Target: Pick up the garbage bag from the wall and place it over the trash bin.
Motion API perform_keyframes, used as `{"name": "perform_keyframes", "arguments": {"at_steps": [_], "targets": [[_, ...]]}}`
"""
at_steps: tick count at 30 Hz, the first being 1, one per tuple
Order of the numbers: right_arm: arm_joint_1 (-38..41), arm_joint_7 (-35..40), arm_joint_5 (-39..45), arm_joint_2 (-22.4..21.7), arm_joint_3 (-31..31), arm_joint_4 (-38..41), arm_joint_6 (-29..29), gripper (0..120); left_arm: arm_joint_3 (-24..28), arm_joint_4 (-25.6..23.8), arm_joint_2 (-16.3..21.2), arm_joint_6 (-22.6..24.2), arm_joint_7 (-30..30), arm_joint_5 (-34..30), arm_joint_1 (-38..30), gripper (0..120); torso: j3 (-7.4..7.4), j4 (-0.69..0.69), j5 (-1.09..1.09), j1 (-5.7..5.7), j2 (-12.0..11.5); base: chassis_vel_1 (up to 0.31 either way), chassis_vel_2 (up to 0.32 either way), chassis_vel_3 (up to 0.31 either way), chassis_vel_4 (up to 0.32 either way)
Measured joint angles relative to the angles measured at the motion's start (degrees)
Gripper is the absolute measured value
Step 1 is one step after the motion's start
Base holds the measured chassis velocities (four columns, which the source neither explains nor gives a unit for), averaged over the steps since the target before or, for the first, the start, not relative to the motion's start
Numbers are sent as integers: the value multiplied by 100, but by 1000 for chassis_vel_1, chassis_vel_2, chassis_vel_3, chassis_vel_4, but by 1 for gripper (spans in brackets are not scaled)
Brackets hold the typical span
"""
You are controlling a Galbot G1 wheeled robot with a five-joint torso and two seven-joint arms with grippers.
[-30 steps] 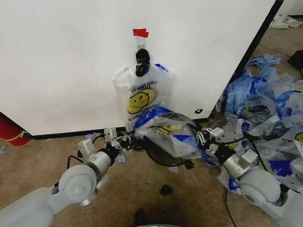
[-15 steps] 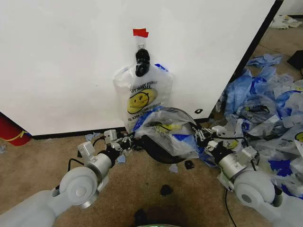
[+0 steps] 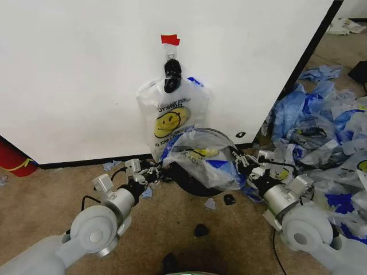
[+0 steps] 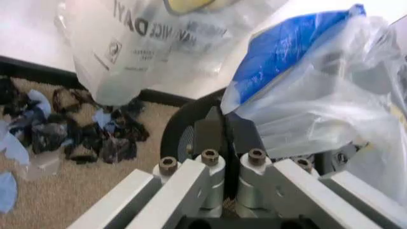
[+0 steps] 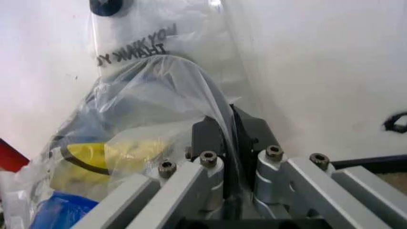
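1. Since a second ago, the right arm has shifted slightly toward the wall and the left arm slightly away from it, and the garbage bag (image 3: 200,159) they hold now sits higher and spreads more roundly over the trash bin (image 3: 189,182); the bag still hanging on the wall has stayed put.
2. Left gripper (image 3: 156,170) sits at about 9 o'clock of the bin. In the left wrist view its dark fingers (image 4: 209,131) are pressed together, with the garbage bag's blue edge and clear film (image 4: 299,90) bunched right at them, so it is clamped on the bag's edge.
3. Right gripper (image 3: 241,162) sits at about 3 o'clock of the bin. In the right wrist view its fingers (image 5: 208,136) pinch a fold of the clear film (image 5: 159,95) between them.
4. Stretched between the two grippers, the garbage bag covers the bin's far and right side; its yellow smiley and blue patches show through the film. The bin's black rim is bare at about 7 o'clock.
5. A second smiley bag (image 3: 171,117) hangs on the white wall (image 3: 74,74) at 12 o'clock of the bin, from a black clip (image 3: 171,75) under a strip of red tape (image 3: 170,39).
6. A heap of blue-and-clear bags (image 3: 327,132) lies on the carpet at 2 o'clock, and a red cylinder (image 3: 12,157) stands against the wall at 9 o'clock, well apart.
7. Small black scraps (image 3: 201,230) lie on the carpet near the bin at 6 o'clock.
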Motion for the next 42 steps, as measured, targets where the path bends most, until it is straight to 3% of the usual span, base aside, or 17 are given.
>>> {"name": "perform_keyframes", "arguments": {"at_steps": [2, 11, 19, 29, 36, 42], "targets": [[-12, -19, -77, -12, -19, -6, 9, 0, -25, -10, 14, -25, 10, 1, 18, 0, 0, 0, 0, 0, 0, 0, 0, 0, 0], [-115, -142, -454, -125, -160, 64, 38, 0, -186, -149, 74, -67, -71, -107, 132, 32, 0, 0, 1, 0, 0, 0, 0, 0, 0], [-239, -99, -676, -145, 96, 220, 81, 0, -380, -137, 4, -153, -461, 74, 207, 63, 0, 0, -2, 0, 0, 0, 0, 0, 0], [-393, 64, -1847, 19, 111, 40, 201, 0, -571, -802, 249, -200, -594, -56, 209, 98, 0, 0, 1, 0, 0, 0, 0, 0, 0], [-212, 142, -2494, 147, -31, -104, 288, 0, -284, -1312, 389, -3, -510, -622, 56, 100, 0, 1, 0, 0, 0, 0, 0, 0, 0], [38, -29, -2723, 164, -331, -288, 324, 0, 170, -991, 354, 102, -495, -764, -435, 99, 1, 3, -1, 0, 0, 0, 0, 0, 0]]}}
